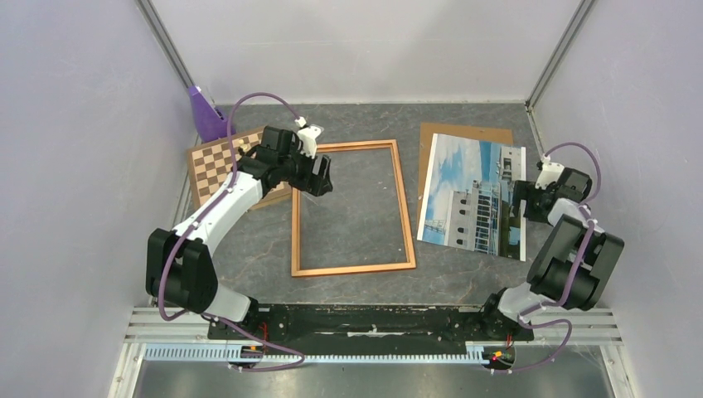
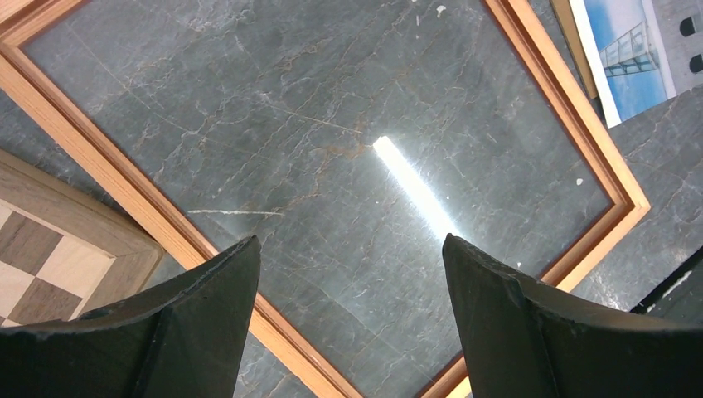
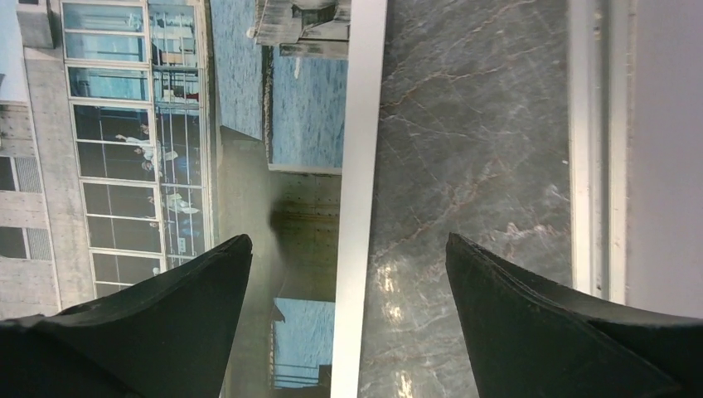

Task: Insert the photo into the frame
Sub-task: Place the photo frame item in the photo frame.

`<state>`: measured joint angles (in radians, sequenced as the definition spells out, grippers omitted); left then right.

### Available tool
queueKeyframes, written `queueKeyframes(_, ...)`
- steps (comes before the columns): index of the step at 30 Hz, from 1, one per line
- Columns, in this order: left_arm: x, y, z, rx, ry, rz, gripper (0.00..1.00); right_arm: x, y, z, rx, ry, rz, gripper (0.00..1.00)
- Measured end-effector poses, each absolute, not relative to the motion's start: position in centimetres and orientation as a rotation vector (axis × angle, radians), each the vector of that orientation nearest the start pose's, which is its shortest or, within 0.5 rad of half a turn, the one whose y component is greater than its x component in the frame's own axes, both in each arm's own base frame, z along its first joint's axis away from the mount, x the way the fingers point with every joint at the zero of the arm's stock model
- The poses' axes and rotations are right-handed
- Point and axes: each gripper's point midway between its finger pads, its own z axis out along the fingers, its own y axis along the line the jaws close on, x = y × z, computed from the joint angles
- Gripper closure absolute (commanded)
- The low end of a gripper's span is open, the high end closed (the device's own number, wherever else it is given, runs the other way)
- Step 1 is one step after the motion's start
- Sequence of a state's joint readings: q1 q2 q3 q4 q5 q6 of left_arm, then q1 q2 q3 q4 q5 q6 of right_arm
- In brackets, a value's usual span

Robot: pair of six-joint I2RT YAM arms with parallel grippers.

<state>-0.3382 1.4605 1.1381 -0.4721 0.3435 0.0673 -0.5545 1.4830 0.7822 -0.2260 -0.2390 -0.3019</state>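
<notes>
Presently I find both tools wide open and empty: left gripper (image 1: pixel 323 182) above the far-left corner of the frame (image 1: pixel 352 268), mid worktop (image 1: pixel 356 211); right gripper (image 1: pixel 521 201) straddling the right edge of the photo (image 1: pixel 466 195), near the worktop's right edge

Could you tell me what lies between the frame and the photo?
In the top view, only a narrow strip of bare table and a sliver of the brown panel under the photo separate it from the frame.
</notes>
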Motion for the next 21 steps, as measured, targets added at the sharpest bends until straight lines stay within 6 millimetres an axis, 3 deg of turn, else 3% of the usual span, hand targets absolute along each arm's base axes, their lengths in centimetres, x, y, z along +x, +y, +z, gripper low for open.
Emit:
queueKeyframes(8, 34.6, -18.3, 15.9, 0.644, 2.277, -0.544, 0.13, 30.4, -14.7, 1.8, 0.159, 2.506, 0.033, 0.12)
queueKeyframes(21, 34.8, -18.3, 13.8, 0.645, 2.336, -0.544, 0.14, 31.4, -14.7, 1.8, 0.073, 2.435, 0.102, 0.24)
